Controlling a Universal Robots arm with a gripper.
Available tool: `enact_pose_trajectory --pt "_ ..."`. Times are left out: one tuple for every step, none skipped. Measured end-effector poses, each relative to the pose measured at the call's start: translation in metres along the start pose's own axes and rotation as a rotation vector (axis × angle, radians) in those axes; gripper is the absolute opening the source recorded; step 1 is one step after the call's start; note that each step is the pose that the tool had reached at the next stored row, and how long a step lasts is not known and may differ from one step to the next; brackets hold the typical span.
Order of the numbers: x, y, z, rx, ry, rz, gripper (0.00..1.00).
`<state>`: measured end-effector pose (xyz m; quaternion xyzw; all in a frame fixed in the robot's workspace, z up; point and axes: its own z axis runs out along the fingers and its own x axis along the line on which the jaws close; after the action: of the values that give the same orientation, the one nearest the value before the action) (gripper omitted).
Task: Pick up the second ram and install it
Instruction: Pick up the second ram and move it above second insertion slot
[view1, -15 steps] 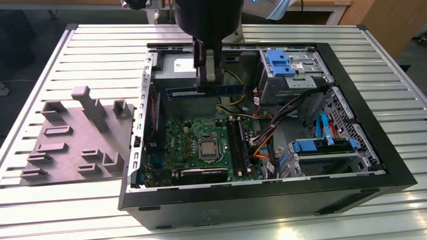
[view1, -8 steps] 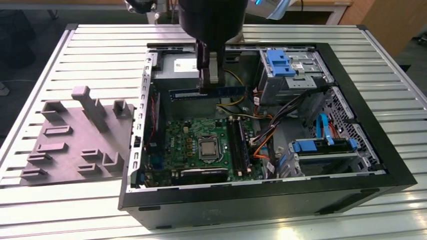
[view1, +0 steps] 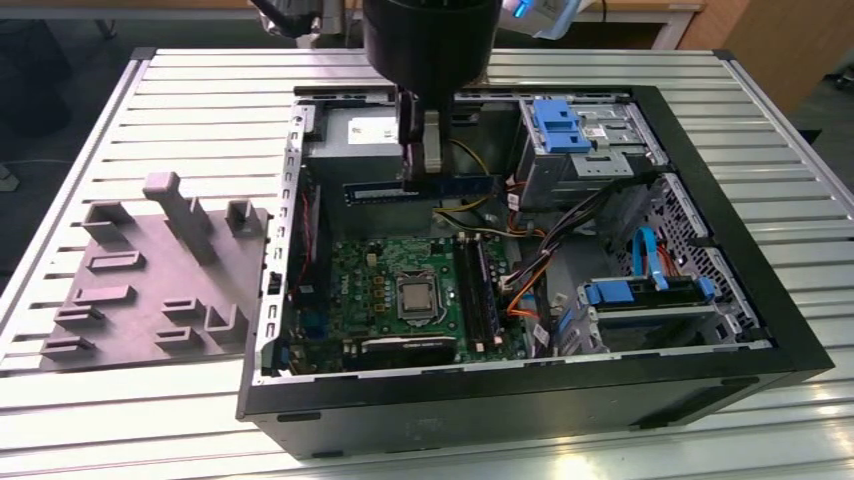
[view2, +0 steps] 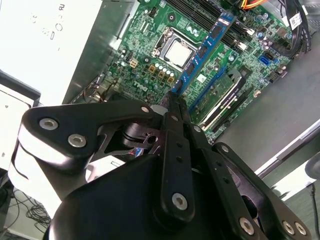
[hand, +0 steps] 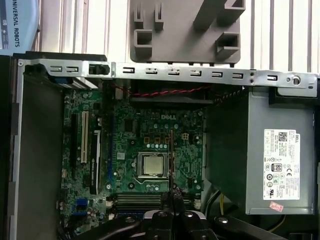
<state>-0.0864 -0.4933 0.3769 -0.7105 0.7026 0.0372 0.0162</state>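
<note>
— Where is the second ram (view1: 467, 186) seen?
— It is clamped between the closed fingers of the gripper (view1: 424, 172) and held level over the open computer case (view1: 534, 400), apart from the board below.
— What is contained in the case?
— A green motherboard (view1: 387, 280) is laid on its floor, with a silver chip (view1: 416, 296) at the middle.
— And outside it?
— A grey tray (view1: 147, 290) with upright posts is set on the tabletop (view1: 200, 90), just beside the case at the exterior view's left.

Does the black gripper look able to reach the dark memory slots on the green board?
Probably yes. The black gripper holds the long narrow memory stick above the open black case, and nothing stands between it and the dark slots on the green board.
</note>
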Motion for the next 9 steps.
enact_pose_trajectory --pt "0.0001 -0.0005 0.0006 0.0000 0.0000 0.000 0.11" --pt "0.0001 -0.0009 0.0012 0.0001 -0.0001 0.001 0.11" --pt "0.0001 -0.0014 0.0019 0.0001 -0.0001 0.001 0.11" --pt "0.0002 -0.0018 0.0025 0.0001 -0.0001 0.001 0.11" --pt "0.0003 -0.0022 0.0031 0.0001 0.0000 0.001 0.11" --pt "0.0003 -0.0026 0.0037 0.0001 0.0000 0.002 0.11" --pt "0.0004 -0.0030 0.0044 0.0002 -0.0001 0.002 0.11" --pt "0.0004 -0.0034 0.0050 0.0002 -0.0001 0.002 0.11" --pt "0.0005 -0.0037 0.0057 0.0002 -0.0001 0.002 0.11"
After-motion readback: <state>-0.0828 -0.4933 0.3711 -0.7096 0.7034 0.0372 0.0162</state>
